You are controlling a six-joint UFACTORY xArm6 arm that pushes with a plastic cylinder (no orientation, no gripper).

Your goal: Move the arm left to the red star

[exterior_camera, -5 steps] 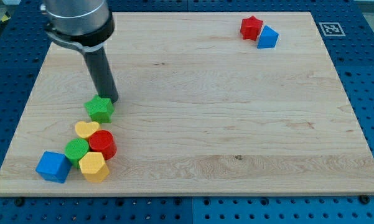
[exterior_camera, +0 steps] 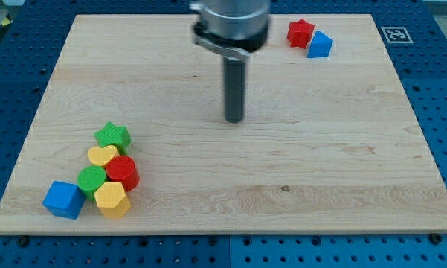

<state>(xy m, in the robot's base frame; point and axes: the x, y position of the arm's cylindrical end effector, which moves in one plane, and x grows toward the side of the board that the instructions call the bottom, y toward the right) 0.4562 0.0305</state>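
My tip (exterior_camera: 234, 120) is resting on the bare table (exterior_camera: 320, 149), mid-board. The red star (exterior_camera: 300, 33) is sitting well apart toward the view's top right, touching a blue block (exterior_camera: 320, 45); the tool is a plain rod with no jaws.

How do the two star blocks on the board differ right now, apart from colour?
The red star sits near the view's top right; the green star sits at the lower left. The red star has just one neighbour, a blue block close on its right; the green star tops a tight cluster, against a yellow heart. My tip rests between them, touching neither. Both are star-shaped, similar in size and lying flat.
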